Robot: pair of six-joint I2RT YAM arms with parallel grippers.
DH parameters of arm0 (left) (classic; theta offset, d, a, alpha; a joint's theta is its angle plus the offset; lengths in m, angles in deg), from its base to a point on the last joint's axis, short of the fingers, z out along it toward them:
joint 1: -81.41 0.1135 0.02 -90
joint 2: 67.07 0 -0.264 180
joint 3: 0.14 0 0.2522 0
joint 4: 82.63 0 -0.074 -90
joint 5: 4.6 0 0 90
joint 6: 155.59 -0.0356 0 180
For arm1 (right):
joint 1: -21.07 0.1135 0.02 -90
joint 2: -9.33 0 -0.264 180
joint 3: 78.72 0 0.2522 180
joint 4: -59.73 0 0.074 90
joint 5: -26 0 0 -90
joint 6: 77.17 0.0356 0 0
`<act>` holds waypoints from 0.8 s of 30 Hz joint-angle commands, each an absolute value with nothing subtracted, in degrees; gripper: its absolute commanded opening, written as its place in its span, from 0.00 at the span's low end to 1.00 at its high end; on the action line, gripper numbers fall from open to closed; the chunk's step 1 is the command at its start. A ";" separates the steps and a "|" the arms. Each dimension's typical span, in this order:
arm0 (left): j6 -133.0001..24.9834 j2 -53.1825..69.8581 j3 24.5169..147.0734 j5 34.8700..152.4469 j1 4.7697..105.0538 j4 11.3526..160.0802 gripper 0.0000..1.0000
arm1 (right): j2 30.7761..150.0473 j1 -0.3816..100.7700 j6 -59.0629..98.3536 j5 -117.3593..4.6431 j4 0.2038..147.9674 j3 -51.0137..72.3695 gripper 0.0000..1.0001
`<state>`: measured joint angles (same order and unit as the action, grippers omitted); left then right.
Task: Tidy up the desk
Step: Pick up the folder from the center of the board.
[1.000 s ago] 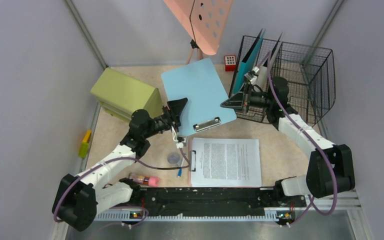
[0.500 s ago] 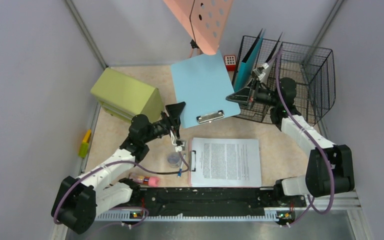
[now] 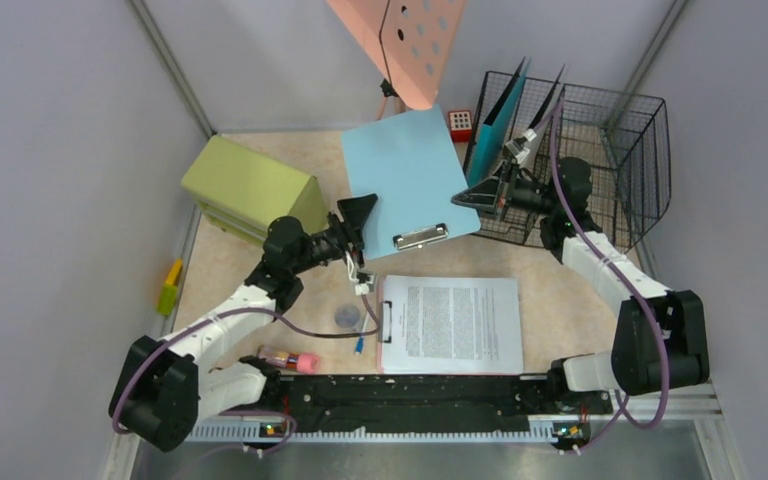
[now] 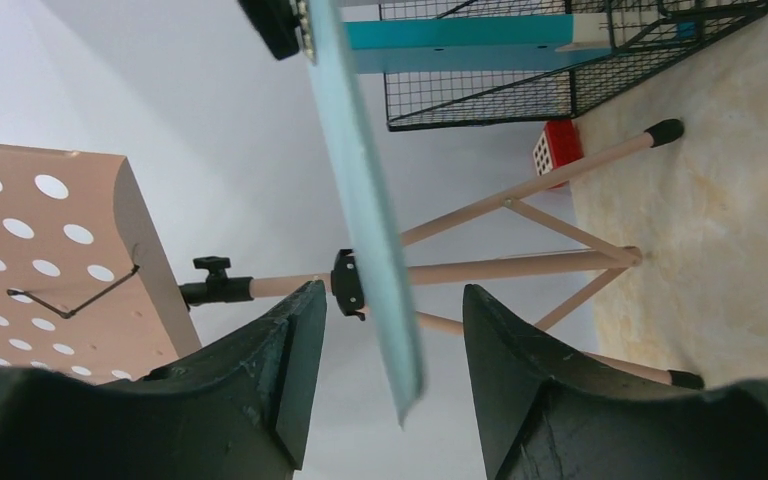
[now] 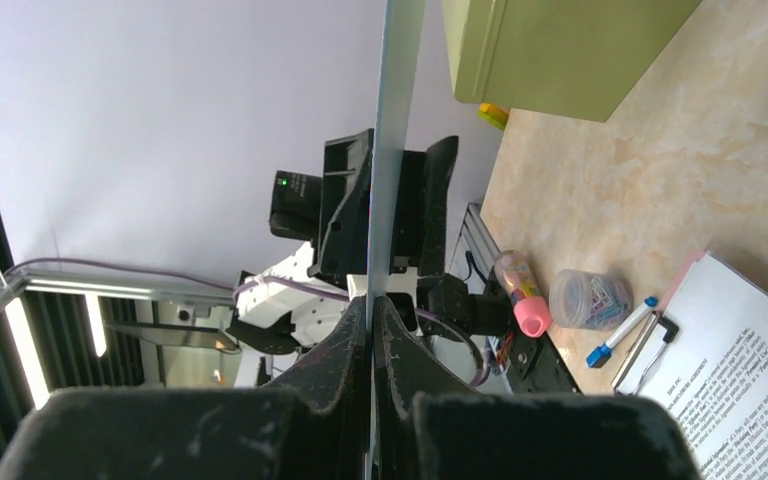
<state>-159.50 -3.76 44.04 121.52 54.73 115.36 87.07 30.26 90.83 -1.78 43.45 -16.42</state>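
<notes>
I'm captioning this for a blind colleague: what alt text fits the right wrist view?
The right arm's fingers pinch the edge of a blue clipboard, seen edge-on. Beyond, the left arm's fingers stand open on either side of it; the desk holds a green cabinet, a paper-clip jar and a printed sheet.

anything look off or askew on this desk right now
The blue clipboard is up off the desk, hanging tilted in the air. The right claw pinches one edge, while the left claw stands open around the opposite edge without gripping.
</notes>
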 commanded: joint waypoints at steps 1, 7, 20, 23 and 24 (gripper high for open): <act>-162.65 -2.01 48.69 124.12 54.71 116.16 0.57 | 84.17 30.16 89.30 -1.78 42.00 -16.08 0.00; -163.89 -0.93 49.98 124.77 54.41 115.17 0.41 | 84.20 30.17 89.10 -1.64 42.11 -15.91 0.00; -163.49 -4.52 45.67 123.80 53.90 117.39 0.00 | 83.84 30.00 87.04 -2.00 44.37 -15.27 0.07; -160.65 -5.83 45.19 123.31 53.81 119.33 0.00 | 83.52 29.99 86.56 -1.74 44.93 -14.59 0.26; -159.97 -6.26 45.04 123.13 53.61 119.83 0.00 | 83.44 29.88 86.12 -1.69 45.42 -14.25 0.33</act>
<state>-162.91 -3.72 45.94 122.98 54.17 116.63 86.89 30.26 87.77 -1.76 47.19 -16.60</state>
